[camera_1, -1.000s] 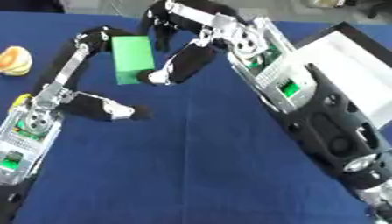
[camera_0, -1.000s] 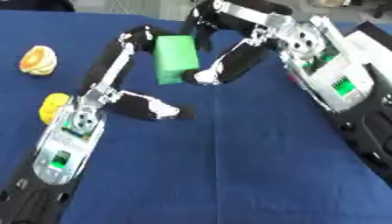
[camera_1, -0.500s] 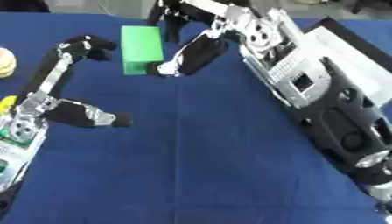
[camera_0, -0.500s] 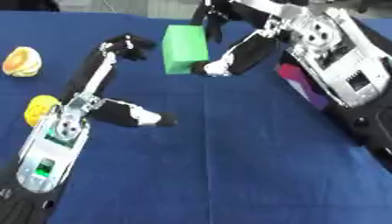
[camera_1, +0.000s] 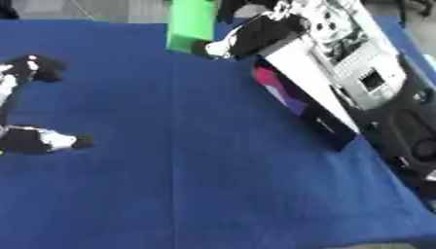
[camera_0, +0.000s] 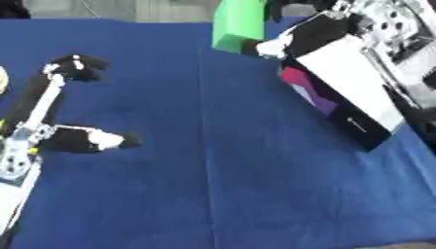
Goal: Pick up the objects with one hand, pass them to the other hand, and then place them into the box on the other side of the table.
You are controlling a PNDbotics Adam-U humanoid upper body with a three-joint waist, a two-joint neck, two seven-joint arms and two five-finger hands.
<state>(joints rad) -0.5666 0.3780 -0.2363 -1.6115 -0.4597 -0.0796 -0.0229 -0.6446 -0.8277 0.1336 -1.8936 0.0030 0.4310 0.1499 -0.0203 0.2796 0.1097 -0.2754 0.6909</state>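
Observation:
A green block (camera_0: 238, 21) hangs at the top of the view above the blue table, with my right hand (camera_0: 299, 37) shut on its right side. The hand comes in from the upper right, over the box (camera_0: 358, 127), which has a white top, black walls and a pink and purple print on one side. My left hand (camera_0: 32, 130) is at the left, open and holding nothing, its fingers (camera_0: 75, 67) well to the left of the block and its thumb (camera_0: 98, 140) pointing right.
The blue cloth (camera_0: 221, 170) covers the whole table. A pale yellow thing (camera_0: 2, 80) shows at the left edge. My right arm (camera_1: 357, 73) lies over the box along the right side.
My left hand has let go of the green block and drawn back left. My right hand has carried the block up and right, towards the box. The camera has also turned right.

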